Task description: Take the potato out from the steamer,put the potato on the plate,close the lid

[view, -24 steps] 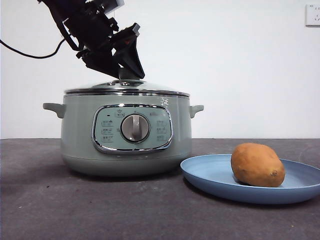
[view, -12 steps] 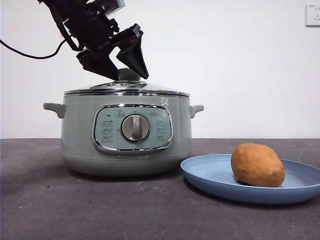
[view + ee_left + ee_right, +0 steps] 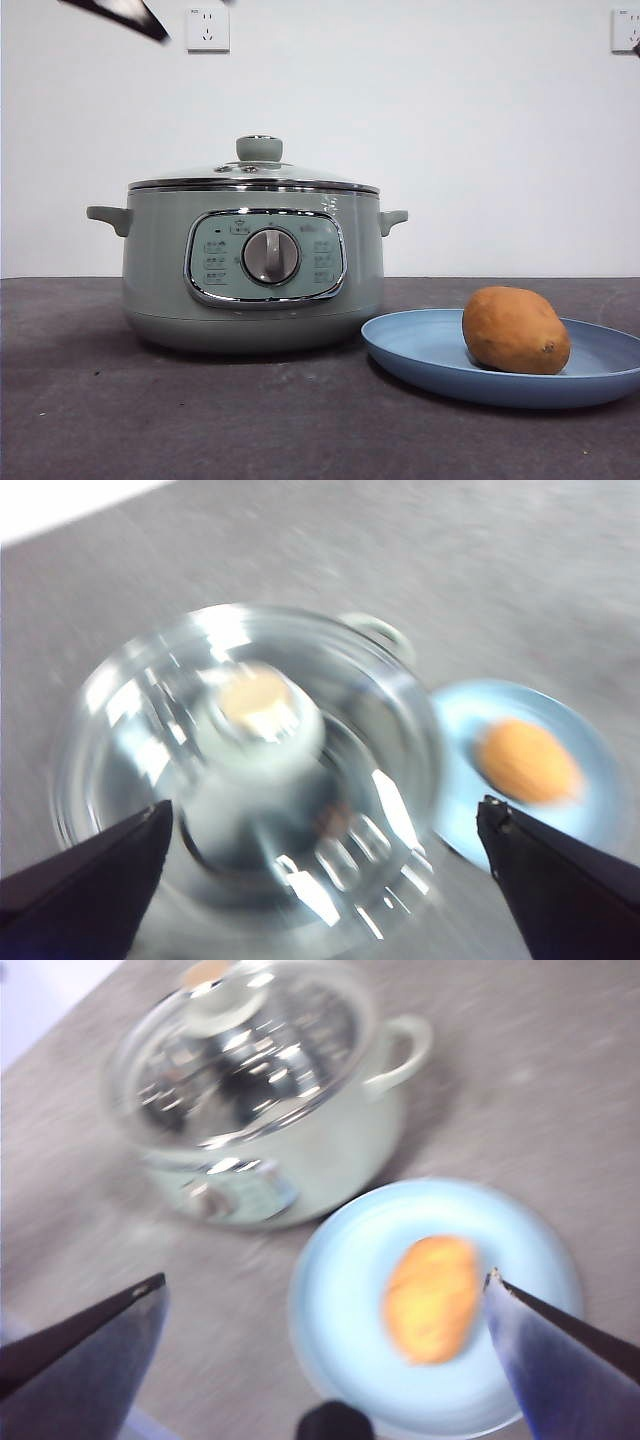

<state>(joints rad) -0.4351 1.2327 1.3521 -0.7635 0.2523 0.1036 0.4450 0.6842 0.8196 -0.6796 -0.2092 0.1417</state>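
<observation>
On the dark worktop [image 3: 90, 420] you have the steamer [image 3: 250, 270] standing upright, its control panel and silver dial [image 3: 270, 256] facing the front camera; the lid [image 3: 255, 177] sits seated on the steamer's rim, pale green knob [image 3: 259, 148] uppermost, with nothing touching it; just beside the steamer, on the side of its smaller-looking handle, lies the plate [image 3: 420, 350], its near rim close to the pot's base but whether they touch cannot be told; the potato [image 3: 515, 329] rests on the plate, lying on its side, apart from the steamer.

Your left end effector [image 3: 320, 825] hangs above the lid, jaws spread wide and released, holding nothing; its wrist picture is blurred, yet lid [image 3: 250, 780], plate [image 3: 590, 770] and potato [image 3: 527, 761] are all recognisable; from the front only a black tip [image 3: 125, 14] shows at a top corner.

Your right end effector [image 3: 320, 1285] is likewise released, jaws wide apart, empty, high over the plate [image 3: 350, 1260]; the potato [image 3: 432, 1297] lies between its jaws in view but well below them; the steamer [image 3: 290, 1150] with the lid [image 3: 240, 1050] on shows beyond.
</observation>
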